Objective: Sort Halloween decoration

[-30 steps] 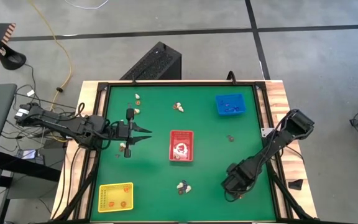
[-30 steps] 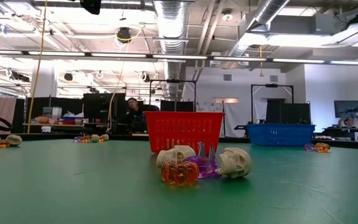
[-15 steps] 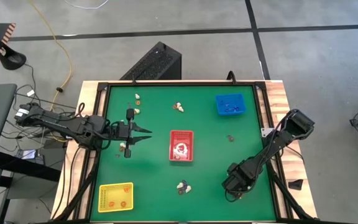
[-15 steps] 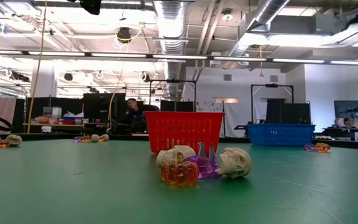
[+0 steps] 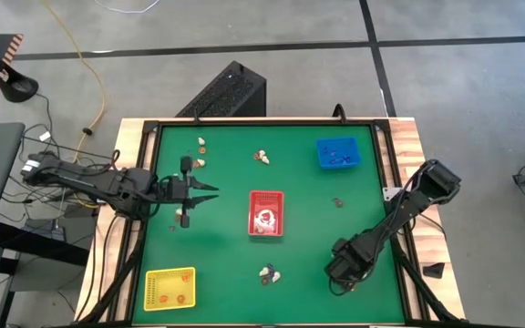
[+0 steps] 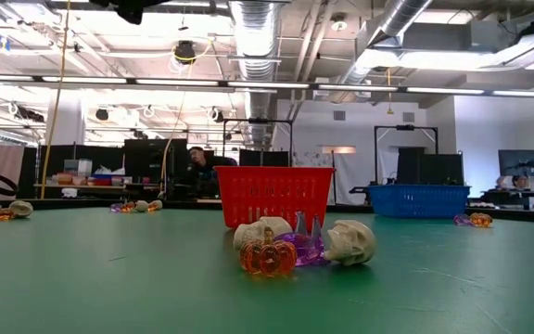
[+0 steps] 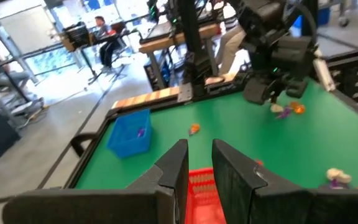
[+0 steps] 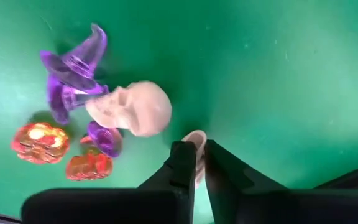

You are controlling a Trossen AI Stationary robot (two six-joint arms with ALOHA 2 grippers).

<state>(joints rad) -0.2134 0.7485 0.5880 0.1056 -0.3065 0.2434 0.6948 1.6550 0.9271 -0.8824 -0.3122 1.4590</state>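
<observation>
Several trinkets of the Halloween decoration [image 8: 135,109] are clustered just ahead of the right gripper [image 8: 196,148]: a pale skull, a purple hat [image 8: 76,65] and orange pumpkins [image 8: 39,142]. One small cream trinket [image 8: 197,137] is pinched between the gripper's fingers, which are drawn nearly together on it, low at the mat. A pick is judged to be in hand; next, a lift clear of the cluster and a carry to the red tray [image 5: 265,213], where pale pieces appear gathered, would be called for. The left gripper [image 5: 210,191] is held beside that tray, fingers slightly apart, empty.
</observation>
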